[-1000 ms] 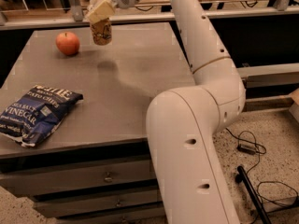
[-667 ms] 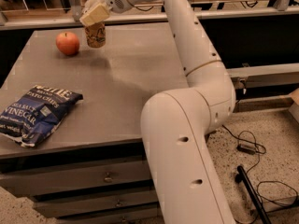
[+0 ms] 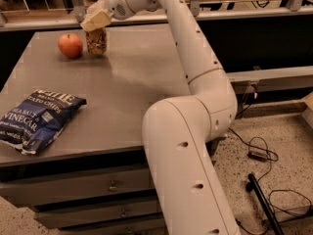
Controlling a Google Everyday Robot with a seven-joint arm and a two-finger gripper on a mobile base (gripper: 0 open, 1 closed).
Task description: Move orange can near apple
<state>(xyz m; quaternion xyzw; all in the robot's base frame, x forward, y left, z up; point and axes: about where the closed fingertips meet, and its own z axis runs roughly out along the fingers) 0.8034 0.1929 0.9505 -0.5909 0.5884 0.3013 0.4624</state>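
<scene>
The orange can [image 3: 97, 42] stands upright on the grey table [image 3: 132, 82] at the far left, just right of the red-orange apple [image 3: 70, 45], with a small gap between them. My gripper [image 3: 96, 21] is at the top of the can, its cream fingers [image 3: 93, 19] around the can's upper part, hiding the silver top. The can's base looks level with the table top.
A blue bag of salt and vinegar chips [image 3: 35, 119] lies at the table's front left. My white arm [image 3: 195, 131] arcs over the table's right side. Drawers sit below the table top. Black cables [image 3: 264, 160] lie on the floor at right.
My gripper has carried the can to the left and down, from the back middle of the table to a spot right beside the apple.
</scene>
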